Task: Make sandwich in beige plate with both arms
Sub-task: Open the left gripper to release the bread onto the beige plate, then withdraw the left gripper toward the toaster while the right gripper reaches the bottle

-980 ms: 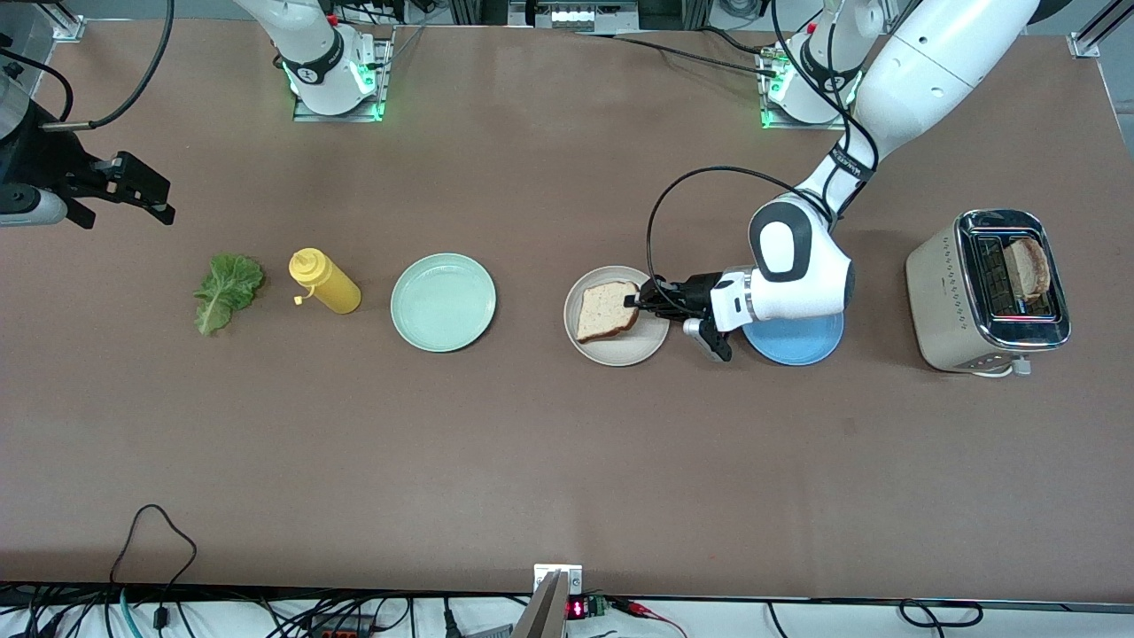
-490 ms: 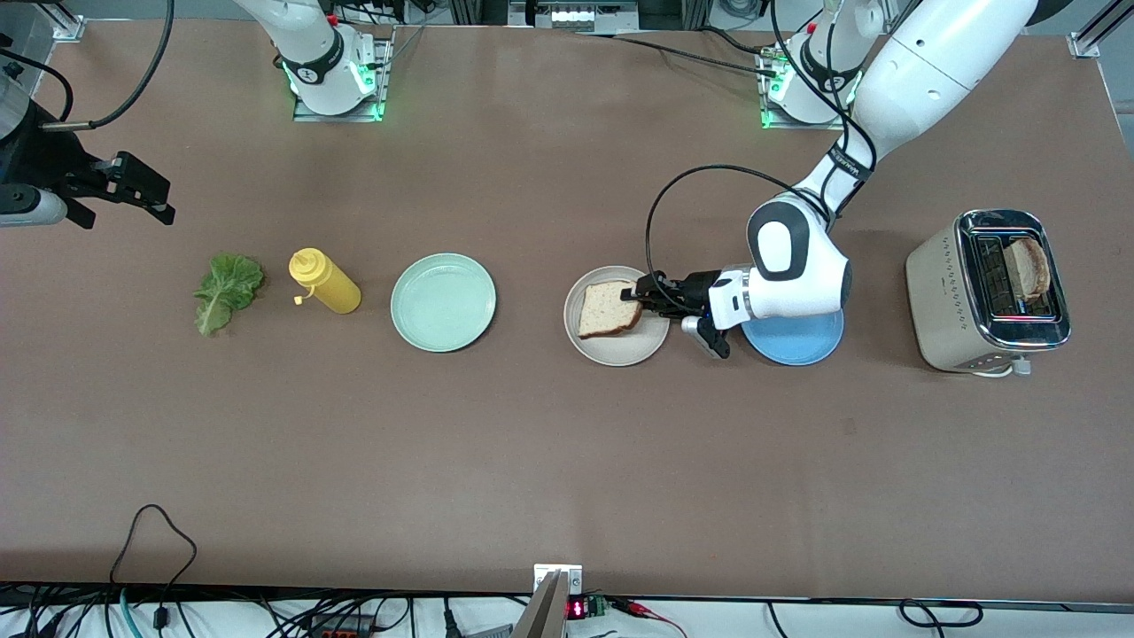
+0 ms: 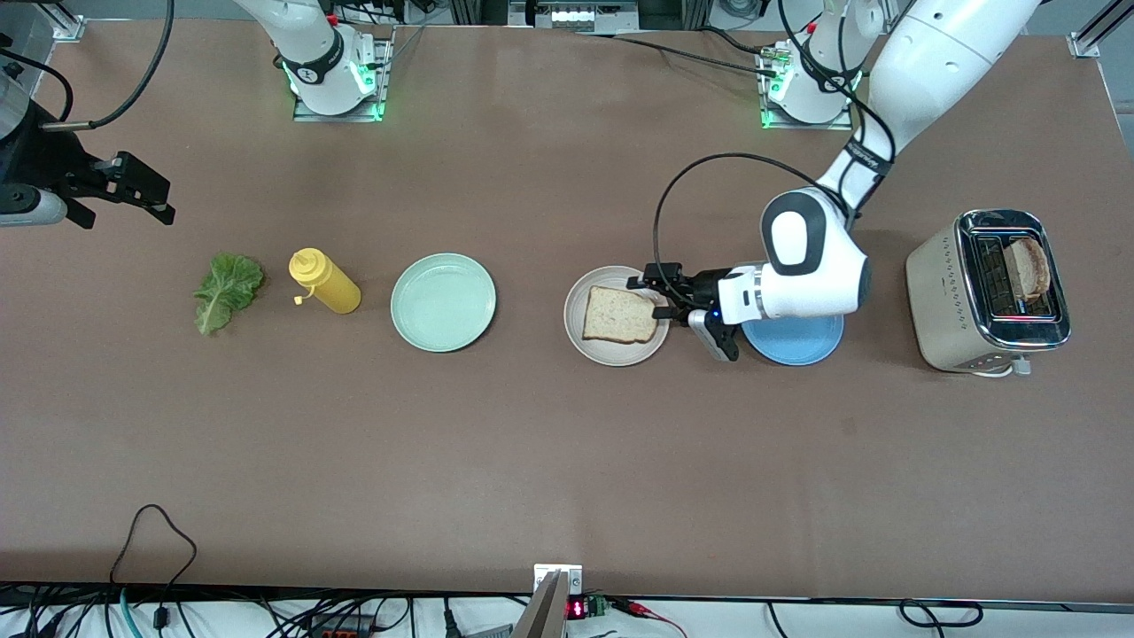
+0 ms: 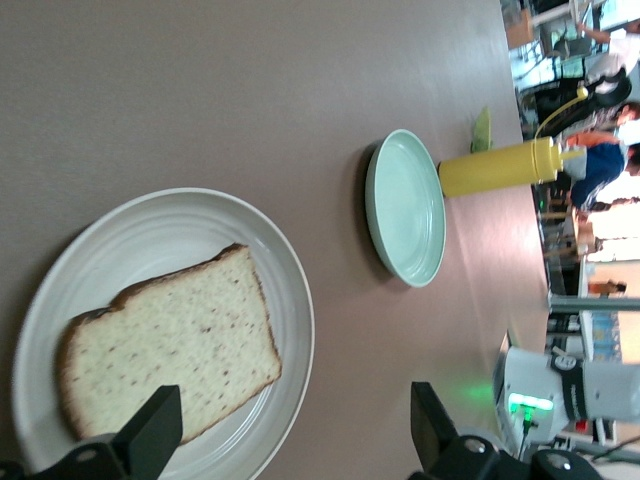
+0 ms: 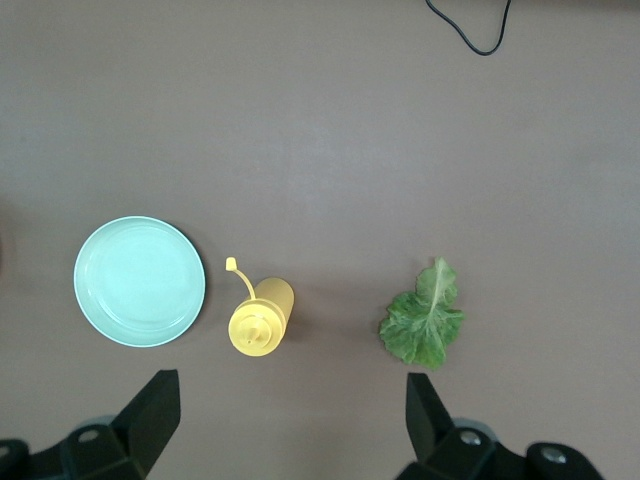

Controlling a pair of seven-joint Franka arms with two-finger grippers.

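**Operator:** Green lettuce leaf (image 3: 227, 291) lies flat on the counter (image 3: 532, 461) at the right arm's end, untouched. My right hand (image 3: 133, 190) waits over the counter's edge there, fingers spread wide and carrying nothing.

**Observer:** And beside the leaf?

**Operator:** Yellow squeeze bottle (image 3: 324, 282), then the mint-green plate (image 3: 443, 302), bare. Neither matters yet.

**Observer:** The beige plate?

**Operator:** Mid-counter. One bread slice (image 3: 618, 315) lies flat on the beige plate (image 3: 616, 353). My left hand (image 3: 657, 291) is over that plate's rim, fingers apart, gripping nothing; the wrist view shows a fingertip (image 4: 150, 435) beside the crust, and I can't tell whether it touches.

**Observer:** So how far along?

**Operator:** I'd say roughly a third. Bottom slice down; lettuce and top slice remain. The blue plate (image 3: 802, 347) sits under the left arm, and the second slice (image 3: 1029, 268) stands in the toaster (image 3: 952, 292) at the left arm's end.
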